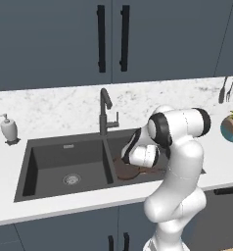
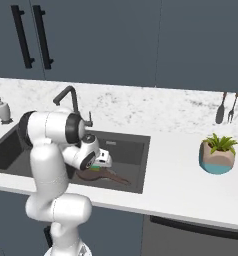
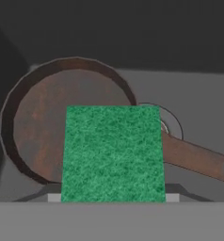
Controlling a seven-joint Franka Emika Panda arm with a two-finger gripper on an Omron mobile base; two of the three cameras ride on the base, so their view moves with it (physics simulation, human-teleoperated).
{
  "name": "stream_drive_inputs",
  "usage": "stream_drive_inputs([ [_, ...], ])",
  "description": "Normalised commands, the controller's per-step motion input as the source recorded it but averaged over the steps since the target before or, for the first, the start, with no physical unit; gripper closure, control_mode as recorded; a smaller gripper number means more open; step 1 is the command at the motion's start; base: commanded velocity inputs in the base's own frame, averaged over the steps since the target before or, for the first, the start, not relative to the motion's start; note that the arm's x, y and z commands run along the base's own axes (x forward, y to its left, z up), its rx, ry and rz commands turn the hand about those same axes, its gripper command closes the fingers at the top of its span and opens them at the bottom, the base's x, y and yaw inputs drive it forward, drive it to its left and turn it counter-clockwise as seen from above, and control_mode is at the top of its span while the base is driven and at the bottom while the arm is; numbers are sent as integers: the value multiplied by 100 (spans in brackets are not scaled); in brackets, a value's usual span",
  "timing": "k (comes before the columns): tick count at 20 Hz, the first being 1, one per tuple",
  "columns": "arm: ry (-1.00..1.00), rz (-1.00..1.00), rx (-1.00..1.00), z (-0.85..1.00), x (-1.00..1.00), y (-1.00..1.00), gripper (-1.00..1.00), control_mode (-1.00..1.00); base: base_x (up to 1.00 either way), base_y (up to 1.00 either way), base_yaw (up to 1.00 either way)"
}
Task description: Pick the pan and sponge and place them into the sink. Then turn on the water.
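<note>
The reddish-brown pan [image 3: 43, 127] lies in the right basin of the dark grey sink [image 1: 44, 162], its long handle [image 3: 198, 160] running off to the right across the round drain [image 3: 174, 121]. My gripper [image 3: 113, 198] hangs low inside that basin, just above the pan, shut on the sponge [image 3: 113, 153], whose green face covers the pan's near right part. In the right base view the pan [image 2: 102, 175] and a sliver of green sponge [image 2: 94, 168] show under my hand. From the left base view the pan [image 1: 126, 170] sits beneath my wrist.
A dark faucet [image 1: 104, 112] stands behind the sink's divider. A soap dispenser [image 1: 9, 128] is on the counter at the left. A potted plant [image 2: 217, 154] sits on the counter at the right, with utensils [image 2: 226, 107] hanging on the wall behind it.
</note>
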Motion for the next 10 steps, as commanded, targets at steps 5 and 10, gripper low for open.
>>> stream_drive_inputs([
  [5,0,0,0,-24,8,0,100,-100,0,0,0],
  [10,0,0,0,-33,3,0,100,-100,0,0,0],
])
